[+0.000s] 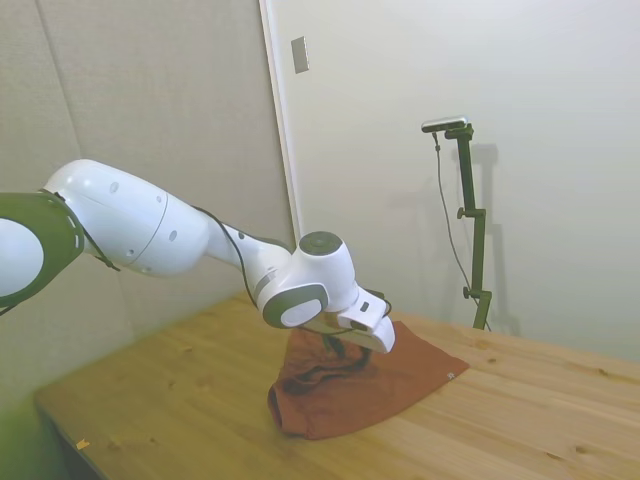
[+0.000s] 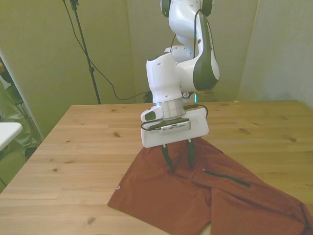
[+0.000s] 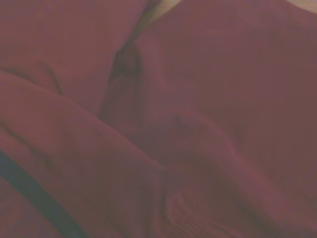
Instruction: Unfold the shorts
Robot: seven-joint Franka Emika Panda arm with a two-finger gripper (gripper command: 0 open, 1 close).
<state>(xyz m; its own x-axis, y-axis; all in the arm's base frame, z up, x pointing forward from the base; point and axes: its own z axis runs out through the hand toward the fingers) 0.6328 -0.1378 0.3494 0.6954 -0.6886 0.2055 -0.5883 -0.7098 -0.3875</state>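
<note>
The rust-red shorts [image 2: 161,196] lie on the wooden table [image 2: 88,142], with folds bunched toward the front view's right. A dark zip line [image 2: 226,176] crosses them, and a small pale tag [image 2: 118,186] sits at the hem on the front view's left. My gripper [image 2: 179,162] points down onto the middle of the shorts. It is open, and both fingertips [image 2: 169,161] reach the fabric. From the side, the gripper [image 1: 336,347] stands over the heaped shorts [image 1: 390,385]. Red fabric [image 3: 198,99] with creases fills the wrist view.
Bare wood [image 1: 180,400] surrounds the shorts on the front view's left and far sides. The shorts run close to the table's front edge [image 2: 73,226] in the front view. A white surface [image 2: 7,131] stands off the table at the front view's left.
</note>
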